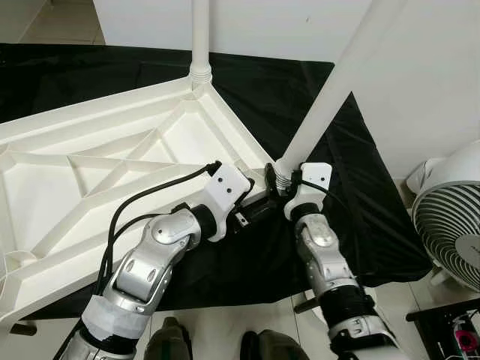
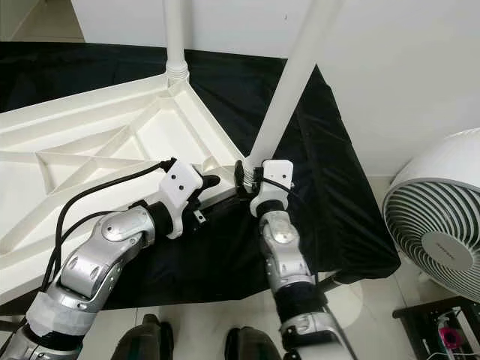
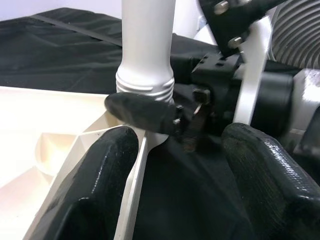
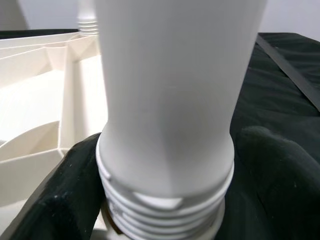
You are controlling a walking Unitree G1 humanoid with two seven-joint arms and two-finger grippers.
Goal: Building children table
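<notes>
Near table leg (image 1: 330, 90): threaded base clamped by right gripper (image 1: 283, 182) at tabletop (image 1: 90, 165) corner; long axis tilted; left gripper (image 1: 259, 210) held apart just beside.

- We are seeing a black cloth (image 1: 352, 195) lying spread over the raised surface, its near edge hanging toward the pale floor (image 2: 202, 319).
- We are seeing a white fan (image 2: 442, 217) standing on the floor right of the cloth.
- We are seeing a white wall (image 1: 427, 67) rising behind the cloth.
</notes>
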